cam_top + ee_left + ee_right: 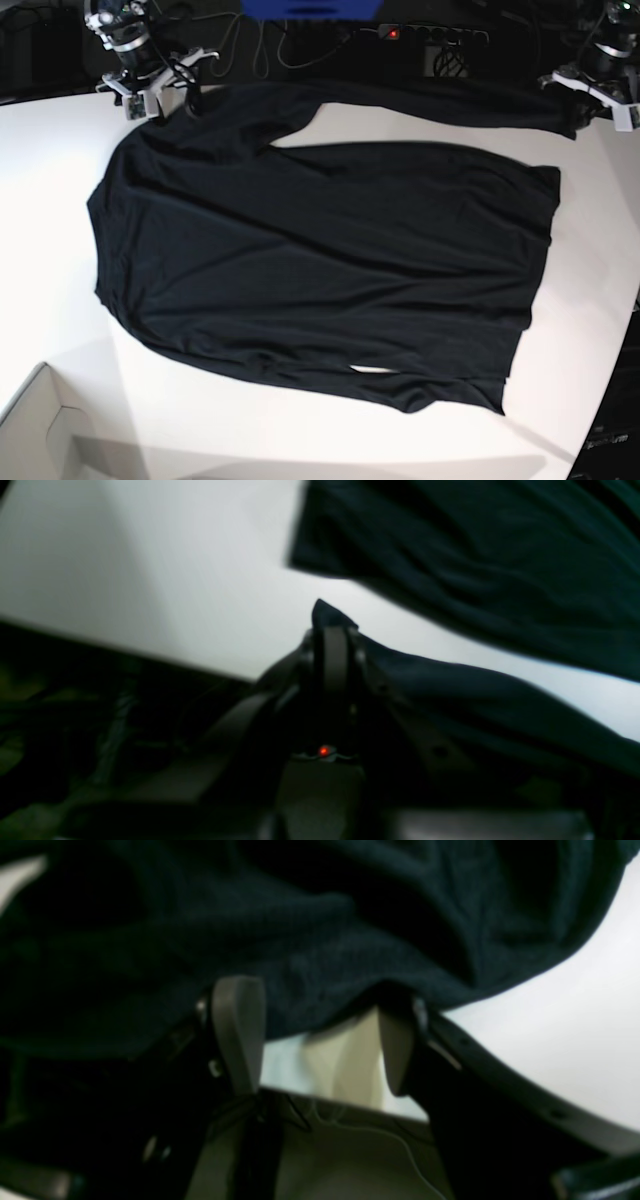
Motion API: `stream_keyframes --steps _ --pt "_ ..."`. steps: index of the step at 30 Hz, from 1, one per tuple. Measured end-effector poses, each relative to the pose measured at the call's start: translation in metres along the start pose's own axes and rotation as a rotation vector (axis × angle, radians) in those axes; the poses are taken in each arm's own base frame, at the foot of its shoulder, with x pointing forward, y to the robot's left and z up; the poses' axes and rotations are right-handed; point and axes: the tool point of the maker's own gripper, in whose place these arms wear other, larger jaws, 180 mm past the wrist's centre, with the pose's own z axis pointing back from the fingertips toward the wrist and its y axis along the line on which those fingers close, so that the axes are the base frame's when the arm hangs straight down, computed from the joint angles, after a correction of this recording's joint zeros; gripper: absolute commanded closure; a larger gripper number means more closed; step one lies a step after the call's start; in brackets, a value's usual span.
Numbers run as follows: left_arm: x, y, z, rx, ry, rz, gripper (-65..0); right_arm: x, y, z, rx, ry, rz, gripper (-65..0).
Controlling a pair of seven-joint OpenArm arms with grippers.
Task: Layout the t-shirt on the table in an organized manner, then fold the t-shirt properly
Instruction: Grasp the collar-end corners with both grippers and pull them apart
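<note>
In the base view the right gripper (pixel 150 88) sits at 11 o'clock on the table (pixel 60 170), at the top left corner of the shirt (pixel 320 260). Its jaws stand wide apart. The right wrist view shows 2 dark grey fingers (pixel 237 1030) spread with bare table and a pale patch between them, and the shirt's edge beyond the fingertips. The cloth lies beyond and between the fingers, but nothing is pinched between them.

The shirt lies spread across the middle of the table, mostly flat with shallow wrinkles. Its long upper edge runs from 11 o'clock toward 1 o'clock, where a narrow strip of cloth stretches out to the right. A small gap of white table shows through near the lower hem at 6 o'clock.

At 7 o'clock a box (pixel 35 435) juts into the corner of the base view; only its pale open corner shows, and what it holds cannot be told.

The left gripper (pixel 600 85) is at 1 o'clock, at the far end of that strip. Its jaws are closed tight on the shirt: the left wrist view shows a peak of dark cloth (pixel 327 612) standing up from the shut fingertips (pixel 334 645), and the fabric trails away to the right, above the white table.
</note>
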Motion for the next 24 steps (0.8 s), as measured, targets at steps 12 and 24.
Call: stream_keyframes --steps 12,24 --pt "0.001 -0.001 -0.001 -0.004 -0.003 0.000 -0.3 -0.002 -0.001 -0.001 -0.002 -0.008 -0.015 -2.9" --pt "0.010 -0.004 0.002 -0.005 -0.021 -0.022 -0.3 -0.011 -0.042 0.023 -0.131 0.064 0.015 0.0"
